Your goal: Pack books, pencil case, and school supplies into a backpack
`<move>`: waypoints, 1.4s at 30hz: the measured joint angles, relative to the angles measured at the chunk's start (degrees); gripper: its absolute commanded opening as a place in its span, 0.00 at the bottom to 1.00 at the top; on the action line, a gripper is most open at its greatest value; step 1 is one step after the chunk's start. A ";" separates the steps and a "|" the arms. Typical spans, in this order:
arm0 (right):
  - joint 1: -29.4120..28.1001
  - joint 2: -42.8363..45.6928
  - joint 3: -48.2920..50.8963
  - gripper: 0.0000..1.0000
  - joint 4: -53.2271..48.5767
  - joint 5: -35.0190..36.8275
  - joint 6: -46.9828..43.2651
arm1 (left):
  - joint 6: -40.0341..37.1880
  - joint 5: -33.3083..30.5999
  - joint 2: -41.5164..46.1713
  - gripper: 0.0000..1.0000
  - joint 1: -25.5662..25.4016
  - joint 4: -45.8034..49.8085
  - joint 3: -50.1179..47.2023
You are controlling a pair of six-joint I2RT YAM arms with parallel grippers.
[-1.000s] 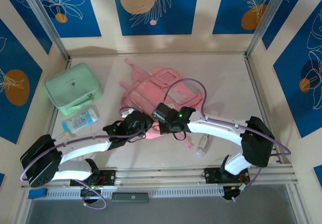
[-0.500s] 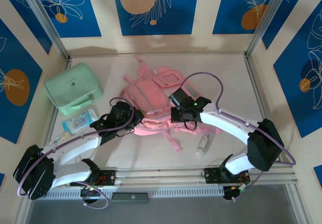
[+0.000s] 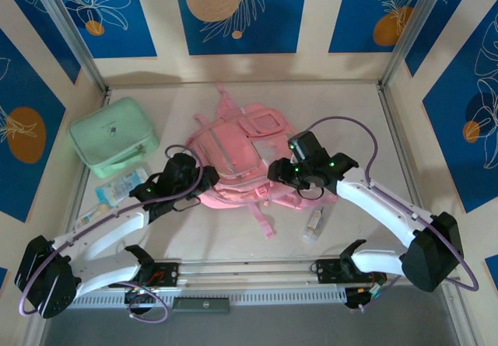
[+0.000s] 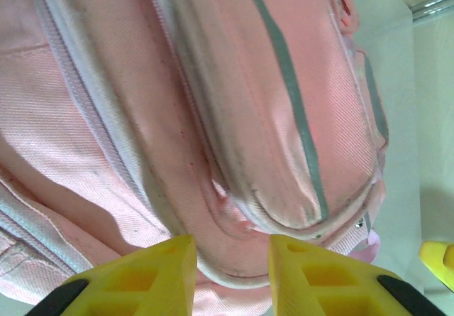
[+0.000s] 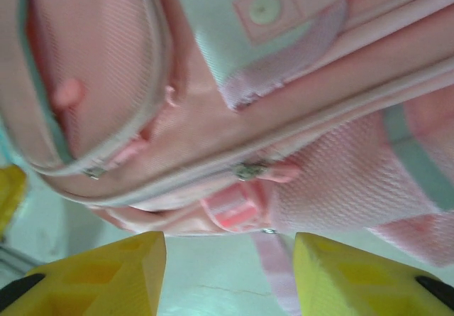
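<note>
Flanking backpack (image 3: 233, 148): L pincer (image 4: 232, 248), R pincer (image 5: 228, 248), jaws parted.

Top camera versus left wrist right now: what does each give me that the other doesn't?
Top external gives the layout: the mint-green case, blue-and-white packet and clear bottle lie on the table, outside the backpack. Left wrist gives the close-up: the left pincer is open, its yellow fingers apart with the bag's piped edge at their tips. Shared: the pink backpack.
</note>
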State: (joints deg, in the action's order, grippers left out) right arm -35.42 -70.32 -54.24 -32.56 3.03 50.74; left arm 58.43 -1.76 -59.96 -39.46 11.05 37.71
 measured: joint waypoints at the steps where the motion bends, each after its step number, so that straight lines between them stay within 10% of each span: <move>1: 0.26 -0.61 -0.11 0.52 0.98 -0.90 0.96 | -0.39 0.00 -0.17 0.33 -0.37 0.26 0.50; 19: 1.31 -18.40 -7.06 0.37 13.60 -7.21 10.16 | -2.03 -1.31 -5.16 0.33 -2.58 -4.42 2.12; 26: 0.26 -21.16 -9.03 0.15 13.68 -6.27 10.51 | -3.23 -1.46 -5.49 0.33 -2.73 -4.66 2.08; 31: -0.11 -21.53 -9.09 0.00 14.51 -6.16 12.24 | -3.37 -3.02 -5.49 0.40 -6.62 -2.64 3.04; 42: -3.34 -18.27 -5.29 0.00 19.32 -2.71 19.47 | 1.20 -10.95 -10.47 0.59 -15.10 1.07 6.71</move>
State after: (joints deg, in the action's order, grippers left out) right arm -38.76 -88.60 -59.53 -13.23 0.32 70.22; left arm 59.64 -12.71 -70.43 -54.57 12.12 44.42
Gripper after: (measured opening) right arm 0.047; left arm 0.593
